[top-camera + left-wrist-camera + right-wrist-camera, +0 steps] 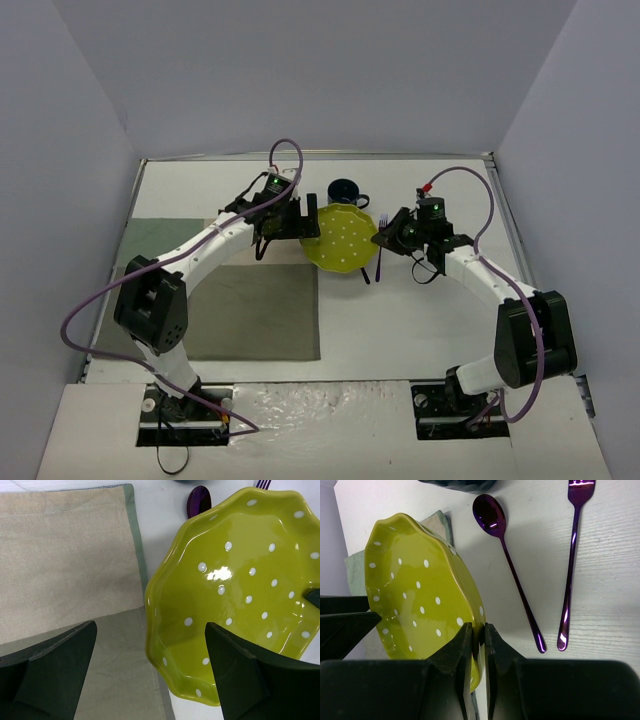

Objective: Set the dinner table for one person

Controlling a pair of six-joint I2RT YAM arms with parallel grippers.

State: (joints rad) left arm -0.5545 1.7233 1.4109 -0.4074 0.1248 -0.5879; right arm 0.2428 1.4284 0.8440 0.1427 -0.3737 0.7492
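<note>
Right gripper (477,631) covers the pinched plate (415,595) rim.

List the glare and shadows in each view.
Left wrist: a white glare spot on the glaze of the green plate. Right wrist: bright glints on the purple spoon and fork. Top external: even light, only faint soft shadows, a sheen on the board between the bases.
</note>
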